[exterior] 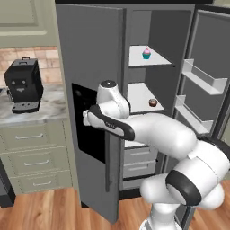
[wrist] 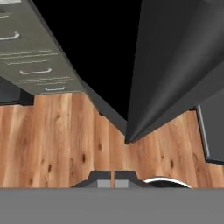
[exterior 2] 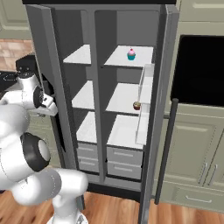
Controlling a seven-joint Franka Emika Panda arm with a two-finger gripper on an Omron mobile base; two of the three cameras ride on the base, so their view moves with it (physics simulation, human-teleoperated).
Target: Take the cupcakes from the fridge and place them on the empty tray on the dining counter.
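The grey fridge (exterior: pixel 92 54) stands with both doors swung open, showing white shelves. A teal-wrapped cupcake with pink frosting (exterior: pixel 146 53) (exterior 2: pixel 131 54) sits on the upper right shelf. A darker brown cupcake (exterior: pixel 153 103) (exterior 2: pixel 137 105) sits one shelf below. My gripper (wrist: pixel 113 178) is shut with nothing between its fingertips. It points down at the wooden floor beside the lower edge of the left fridge door (wrist: pixel 175 65). My hand (exterior: pixel 90 117) (exterior 2: pixel 43 104) rests against the outer face of that door, by the black dispenser panel (exterior: pixel 90 130), well away from both cupcakes.
A black coffee machine (exterior: pixel 23 85) stands on a short marble counter (exterior: pixel 51 105) over sage-green drawers (exterior: pixel 31 161) to the left. The open right door (exterior: pixel 202 85) carries clear bins. A black oven front (exterior 2: pixel 199 70) is to the right of the fridge.
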